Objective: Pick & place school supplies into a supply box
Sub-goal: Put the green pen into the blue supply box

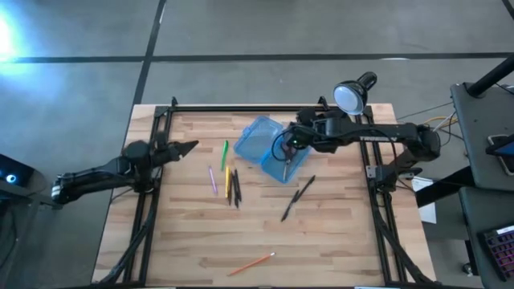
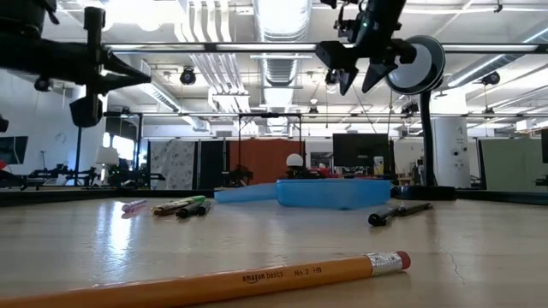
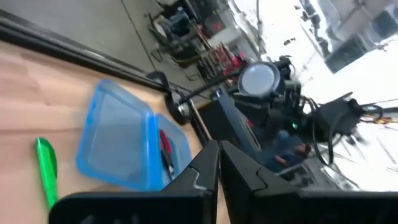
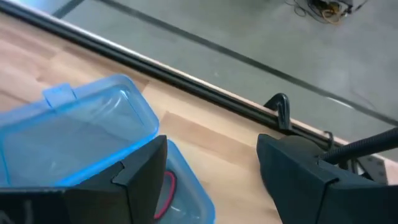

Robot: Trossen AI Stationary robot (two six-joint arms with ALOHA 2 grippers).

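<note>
The bench (image 1: 201, 249) is a pale wood-plank top framed by black rails, standing on a grey concrete floor (image 1: 241, 32) crossed by dark lines. At its left edge the left gripper (image 1: 183, 148) hovers over bare wood with its jaws clenched together, well apart from the supplies.

Right of it lies a green pen (image 1: 224, 154), then a pink pen (image 1: 213, 180) and a tight cluster of yellow and dark pencils (image 1: 232, 186) side by side. Near the front edge of the bench, an orange pencil (image 1: 250, 263) lies alone; the low view shows its eraser end close up.

At mid-bench sits the supply box (image 1: 263, 144), a translucent blue case opened flat, its two halves side by side. Red-handled scissors (image 3: 165, 149) lie in one half. The right gripper (image 1: 287, 143) hangs above that half, jaws released and partly open with nothing between them.

Just in front of the box, two dark pens (image 1: 297, 197) lie end to end on the wood, at a slant. At the back right corner stands a black desk lamp (image 1: 352, 93) with a round head.

Beyond the bench, the low view shows an open workshop hall with ceiling ducts (image 2: 274, 60), strip lights and dark screens (image 2: 360, 154).
</note>
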